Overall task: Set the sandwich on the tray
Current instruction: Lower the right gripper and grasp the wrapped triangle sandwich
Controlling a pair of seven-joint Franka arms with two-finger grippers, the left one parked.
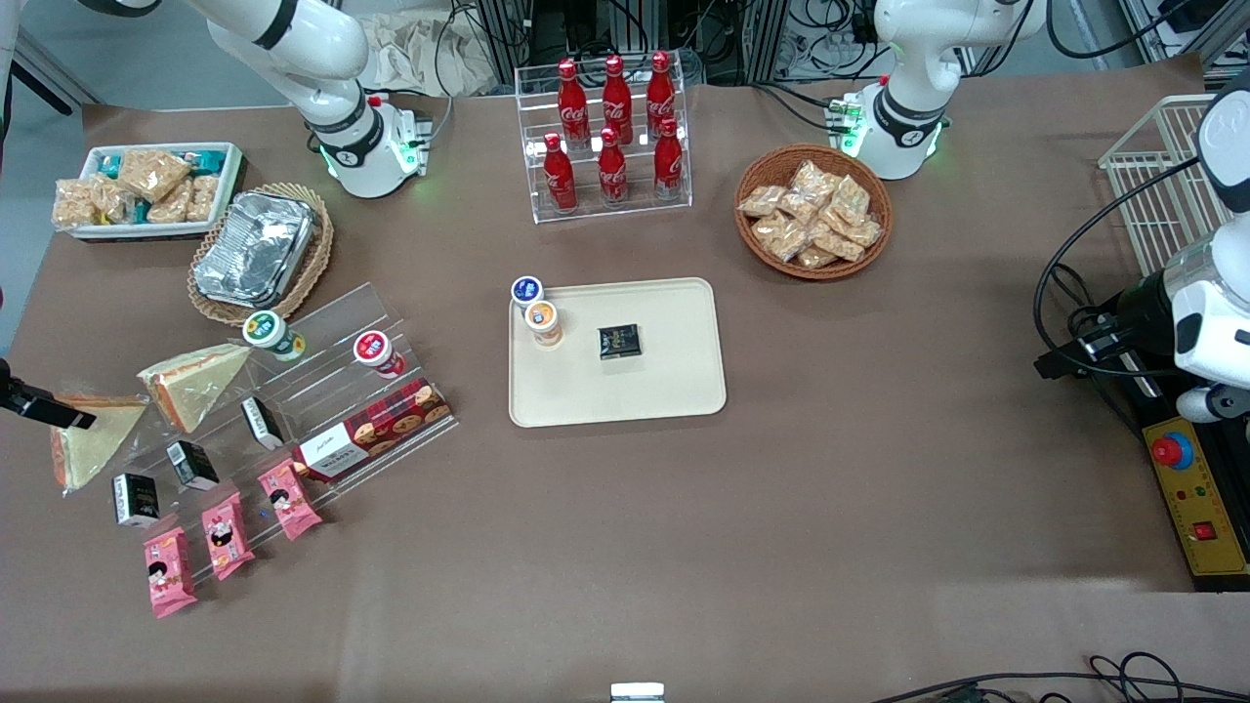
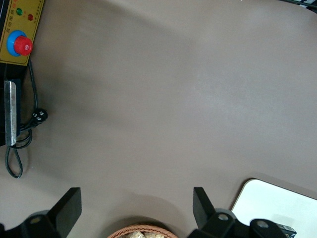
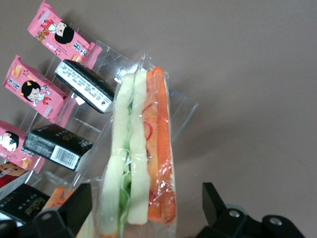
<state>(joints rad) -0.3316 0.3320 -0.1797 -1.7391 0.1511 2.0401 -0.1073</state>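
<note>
We see the sandwich [image 1: 93, 441], a triangular wedge in crinkled clear wrap, lying at the working arm's end of the table on a clear acrylic stand. It is nearer the front camera than the second wedge sandwich [image 1: 195, 383] beside it. In the wrist view its cut edge [image 3: 143, 163] faces us: 2 pale bread slabs, green shreds and orange strips, with its lower end cut off by the frame. The gripper [image 1: 68, 417] hangs over the sandwich with its black fingers [image 3: 67, 210] spread wide on either side of the wedge, gripping nothing; we cannot tell whether either finger touches the wrap. Only its dark tip shows in the front view. The tray [image 1: 664, 391], smooth cream plastic with rounded corners and a low rim, sits well apart at mid-table and carries 2 small round-lidded cups [image 1: 540, 320] and a black box [image 1: 619, 341]. Pink snack packets [image 3: 28, 93] lie near the sandwich on the clear acrylic stand
</note>
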